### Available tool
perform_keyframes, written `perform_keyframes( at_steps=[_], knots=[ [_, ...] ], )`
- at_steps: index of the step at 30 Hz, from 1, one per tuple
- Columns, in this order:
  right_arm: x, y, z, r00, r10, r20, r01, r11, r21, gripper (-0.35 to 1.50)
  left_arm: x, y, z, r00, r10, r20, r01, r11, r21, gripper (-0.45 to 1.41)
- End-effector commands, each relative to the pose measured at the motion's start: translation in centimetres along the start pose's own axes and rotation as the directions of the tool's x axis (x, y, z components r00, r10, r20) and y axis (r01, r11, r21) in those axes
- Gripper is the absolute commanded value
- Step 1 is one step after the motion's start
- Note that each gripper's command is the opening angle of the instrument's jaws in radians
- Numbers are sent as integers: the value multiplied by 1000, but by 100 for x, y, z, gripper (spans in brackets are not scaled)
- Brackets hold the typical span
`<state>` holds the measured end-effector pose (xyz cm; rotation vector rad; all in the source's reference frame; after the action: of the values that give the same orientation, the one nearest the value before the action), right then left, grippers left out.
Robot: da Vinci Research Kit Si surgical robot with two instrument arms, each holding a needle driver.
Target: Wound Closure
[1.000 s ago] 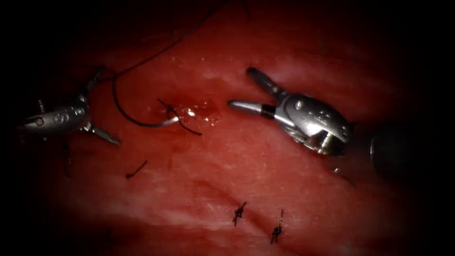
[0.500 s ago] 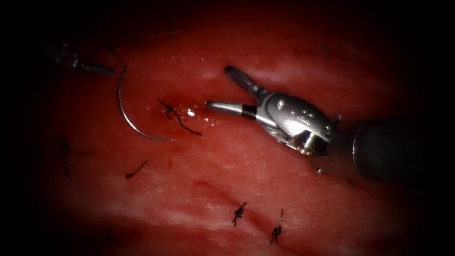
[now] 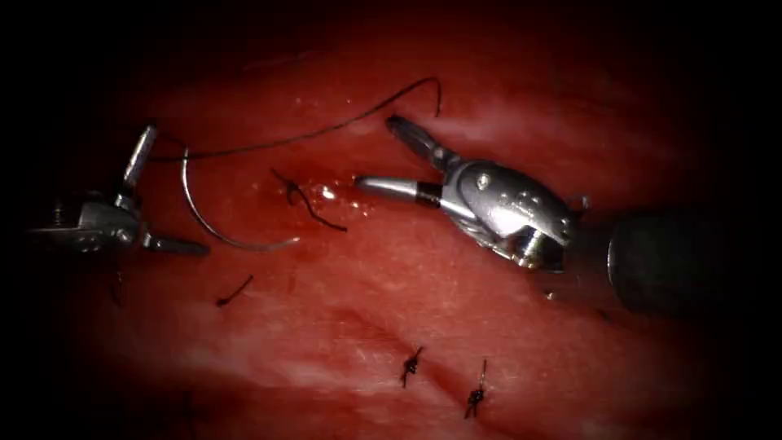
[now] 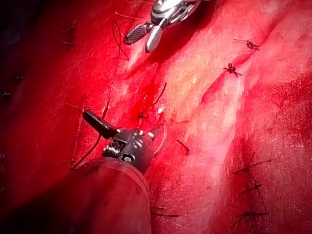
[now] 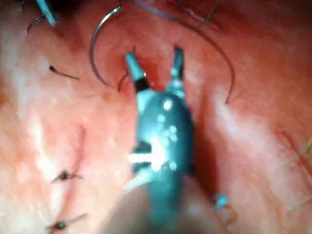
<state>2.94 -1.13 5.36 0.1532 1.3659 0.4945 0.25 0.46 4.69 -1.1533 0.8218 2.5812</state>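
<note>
Needle (image 3: 213, 231) lies loose — tip perhaps buried.

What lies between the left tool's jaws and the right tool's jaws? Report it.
In the endoscope view, between the left tool and the right tool lie the free needle, a knotted stitch and the thread.

- In your endoscope view, the light falls on the middle of the tissue (image 3: 423, 310), and the edges sink into black.
- Your left tool (image 3: 175, 189) sits in the dim margin, while your right tool (image 3: 375, 151) throws hard glare off its metal.
- Wet glints sparkle on the red fluid (image 3: 326, 194).
- Both wrist views are strongly lit. In the left wrist view, the right tool casts a dark shadow on the tissue.
</note>
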Motion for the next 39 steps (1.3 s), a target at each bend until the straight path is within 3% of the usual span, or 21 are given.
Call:
perform_keyframes(
  at_steps=[1,4,6,12,14,16,17,21,28,32,39],
  knots=[
    [-1,-13,10,1000,5,-2,-5,1000,6,123,-5,7,10,1000,5,-2,-5,1000,3,123],
    [11,-27,12,1000,-23,0,23,999,38,123,-21,6,26,1000,8,19,-9,1000,5,123],
    [16,-38,8,996,-69,56,66,996,59,121,-31,-2,39,999,6,47,-7,1000,15,123],
    [22,-43,2,995,-75,70,70,995,66,109,-41,-10,59,998,2,61,-3,1000,20,123],
    [26,-41,6,985,-157,73,155,987,38,99,-39,-6,66,998,3,66,-4,1000,26,123],
    [33,-42,13,966,-214,146,221,975,-29,126,-37,-5,70,997,3,74,-4,1000,24,123],
    [37,-42,16,961,-228,154,235,972,-30,128,-34,-4,73,997,2,81,-4,1000,24,123],
    [66,-18,33,899,-391,197,396,918,15,136,-22,1,83,997,1,79,-2,1000,8,121],
    [72,-2,45,828,-509,233,506,859,78,136,-12,-2,81,997,-3,79,3,1000,2,121],
    [67,2,42,815,-527,241,521,849,94,126,-8,-8,77,997,-8,81,8,1000,-2,121],
    [81,6,42,829,-512,225,513,856,60,123,-5,-6,78,997,-8,82,8,1000,0,121]
  ],
)
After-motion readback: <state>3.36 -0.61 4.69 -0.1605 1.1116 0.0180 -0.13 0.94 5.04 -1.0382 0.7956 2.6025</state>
